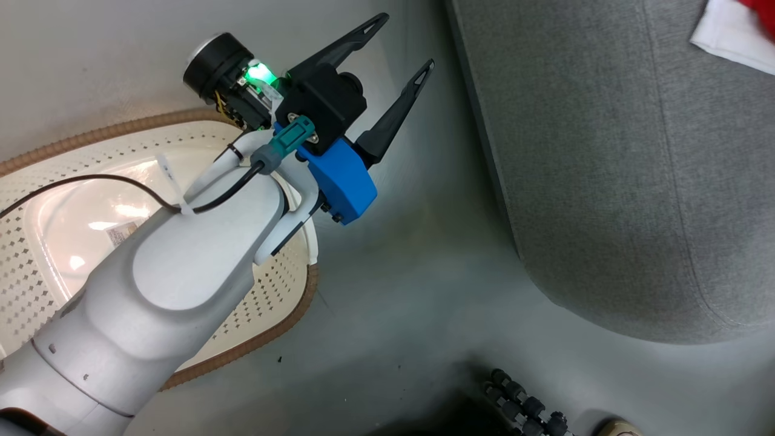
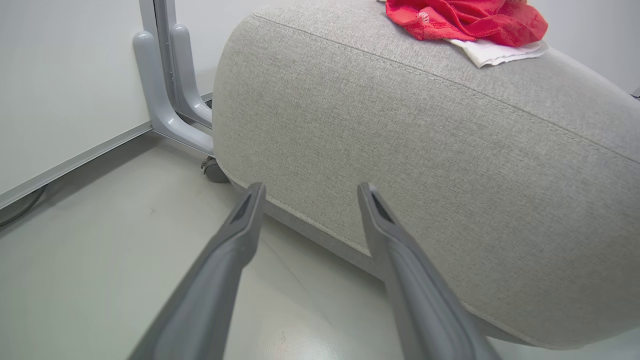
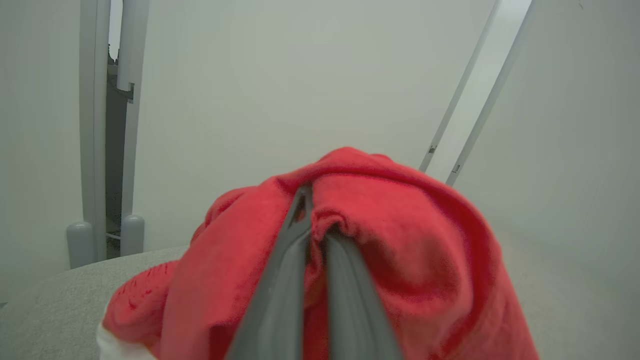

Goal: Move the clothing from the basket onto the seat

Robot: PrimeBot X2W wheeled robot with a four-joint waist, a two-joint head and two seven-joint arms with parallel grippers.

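The cream perforated basket (image 1: 36, 266) with a brown rim sits on the floor at the left, and its glossy bottom shows no garment. My left gripper (image 1: 405, 41) hangs open above the floor between the basket and the seat, pointing toward the grey seat (image 1: 605, 181). In the left wrist view the left gripper (image 2: 311, 187) has its fingers spread and empty before the seat's (image 2: 425, 150) side. Red clothing (image 2: 465, 20) with white trim lies on top of the seat. My right gripper (image 3: 312, 220) is shut on red clothing (image 3: 400, 225), just over the seat (image 3: 50, 310). A corner of the clothing (image 1: 735, 30) shows at the top right.
A grey metal stand leg (image 2: 165, 100) with a caster stands on the floor beside the seat, against a white wall panel. Two grey posts (image 3: 100, 240) rise behind the seat. A dark base with a ribbed cable (image 1: 527, 406) sits at the bottom edge.
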